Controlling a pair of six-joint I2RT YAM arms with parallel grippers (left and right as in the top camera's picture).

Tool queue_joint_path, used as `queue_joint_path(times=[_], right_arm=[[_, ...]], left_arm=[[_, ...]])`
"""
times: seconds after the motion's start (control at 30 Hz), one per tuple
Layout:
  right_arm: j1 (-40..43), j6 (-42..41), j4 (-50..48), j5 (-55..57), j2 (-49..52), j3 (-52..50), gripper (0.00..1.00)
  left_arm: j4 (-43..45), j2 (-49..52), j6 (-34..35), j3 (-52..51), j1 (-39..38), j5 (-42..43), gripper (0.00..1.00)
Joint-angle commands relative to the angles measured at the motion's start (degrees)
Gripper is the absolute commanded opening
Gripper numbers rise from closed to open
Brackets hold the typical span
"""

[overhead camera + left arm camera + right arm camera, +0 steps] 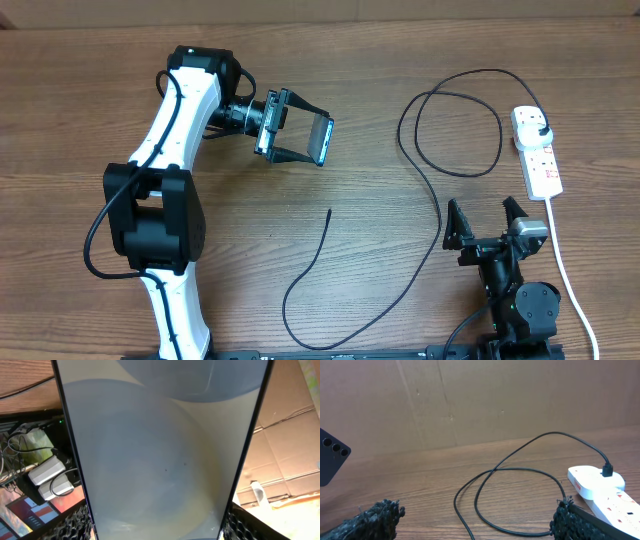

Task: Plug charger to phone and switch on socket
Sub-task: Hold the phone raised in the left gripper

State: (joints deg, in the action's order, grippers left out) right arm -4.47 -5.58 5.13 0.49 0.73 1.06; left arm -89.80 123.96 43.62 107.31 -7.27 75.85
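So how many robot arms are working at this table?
2. The left arm reaches up the left side, holding the phone; the right arm sits low on the right, near the socket.

Brown wood-grain desk (330, 100). Lying on it: thin black charger cable (438, 210), looped at the right, trailing to the near edge, free connector tip (330, 211) mid-desk; white oblong power strip (537, 152) far right with black plug (541, 130) in it, white cord (565, 265) running to the near edge.
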Motion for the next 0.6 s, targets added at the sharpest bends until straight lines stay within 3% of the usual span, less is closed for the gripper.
queue_joint_path(times=[0.0, 0.27, 0.57], right_arm=[[0.37, -0.17, -0.33, 0.9, -0.57, -0.61, 1.0], [0.37, -0.17, -0.33, 0.9, -0.57, -0.61, 1.0], [0.37, -0.17, -0.33, 0.9, -0.57, -0.61, 1.0]], left_arm=[[-0.17, -0.02, 0.98, 1.62, -0.26, 1.88, 0.04], [-0.15, 0.0, 0.98, 1.62, -0.33, -1.64, 0.04], [-0.13, 0.0, 1.01, 1.62, -0.39, -18.08, 0.04]])
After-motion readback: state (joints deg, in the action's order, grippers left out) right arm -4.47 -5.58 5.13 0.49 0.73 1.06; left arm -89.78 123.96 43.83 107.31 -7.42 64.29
